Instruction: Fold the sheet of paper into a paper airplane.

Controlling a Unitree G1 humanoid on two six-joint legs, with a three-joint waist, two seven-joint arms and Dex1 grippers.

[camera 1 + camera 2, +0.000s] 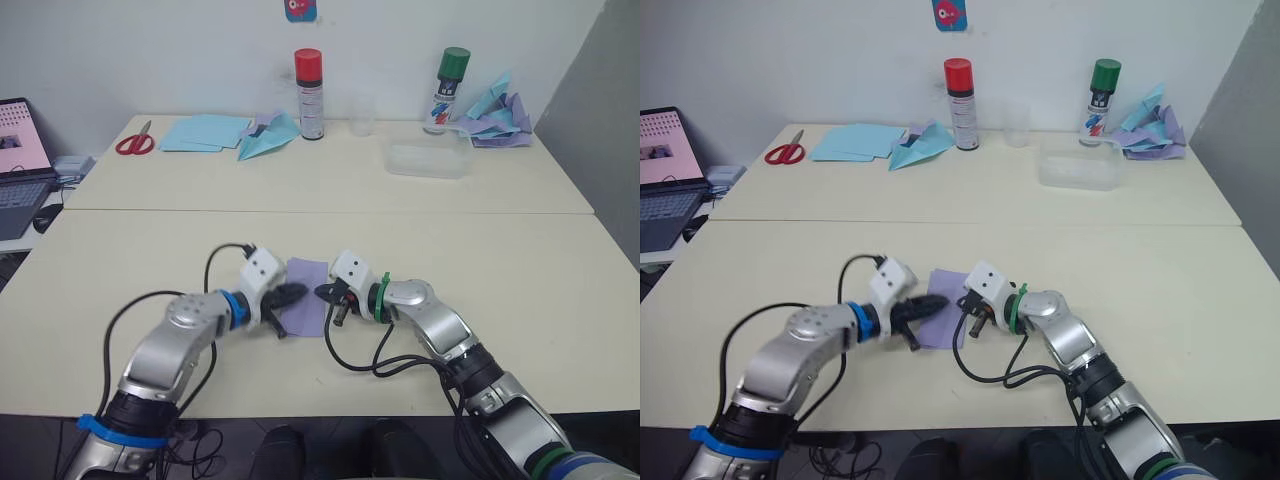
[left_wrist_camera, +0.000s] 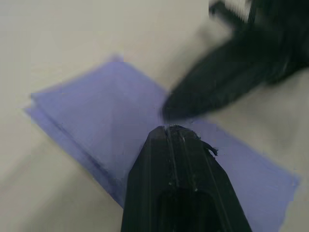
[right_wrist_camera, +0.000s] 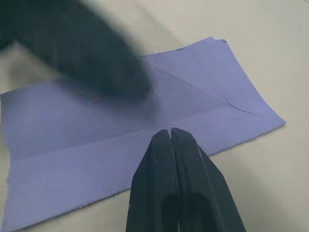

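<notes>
The sheet of paper is pale lavender and lies folded into a layered rectangle near the middle of the near table, between my two arms. Creases run along it and diagonally across one end. My left gripper is shut, its tip hovering over the paper's left side. From the other side my right gripper is also shut, its tip on the paper's right edge. The two tips almost meet over the rectangle. A paper airplane of this lavender paper is out of view.
On the far table are red scissors, light blue sheets, a teal-blue paper plane, a red-capped can, a clear cup, a clear box, a green-capped can and crumpled papers. A laptop sits at left.
</notes>
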